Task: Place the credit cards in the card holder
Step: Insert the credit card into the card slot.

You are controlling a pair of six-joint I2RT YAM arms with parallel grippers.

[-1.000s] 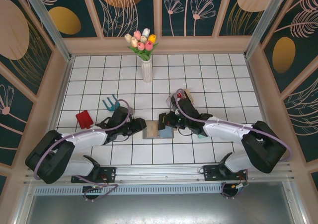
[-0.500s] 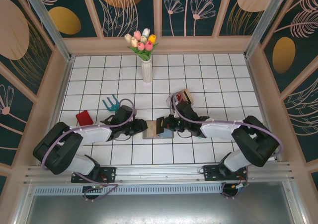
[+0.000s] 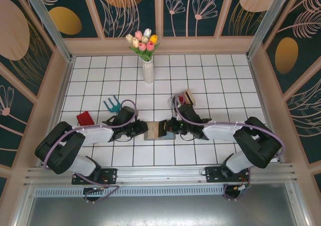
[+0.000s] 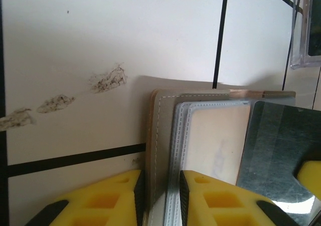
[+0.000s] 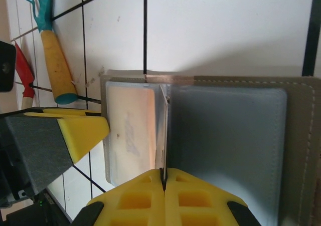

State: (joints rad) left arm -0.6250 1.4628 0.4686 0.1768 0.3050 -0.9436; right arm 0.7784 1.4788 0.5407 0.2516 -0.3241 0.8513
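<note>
Lying open and flat on the white-tiled worktop (image 3: 210,75), near its front edge and between the two arms: the card holder (image 3: 152,131). Grey outside with pale stitching, tan on its left half, blue-grey on its right.

At its left edge, the left pincer (image 4: 160,178). Yellow fingers (image 4: 100,201) set one on each side of the grey stitched flap, with only a narrow gap between. Impossible to tell whether pressing the flap or merely flanking it.

Over the fold, the right pincer (image 5: 163,172). Fingertips pressed together on a black card (image 4: 271,146), glossy and held upright on its edge. Stands above the holder's middle, between the tan side and the blue-grey side.

Under a clear stitched sleeve (image 4: 183,136) on the left half, a tan card (image 5: 131,131). Bears a faint grey mark, too blurred to read.

Well apart to the left, flat on the tiles, a red trowel (image 3: 85,119). Just beyond it, a teal rake (image 3: 111,104) with a wooden handle.

Behind the right pincer, a clear plastic rack (image 3: 186,96) with something brown and something red in it.

Further back, near the middle, a white vase of tulips (image 3: 148,71).

Left of the holder, on a bare tile, a few grey smudges (image 4: 108,80).
</note>
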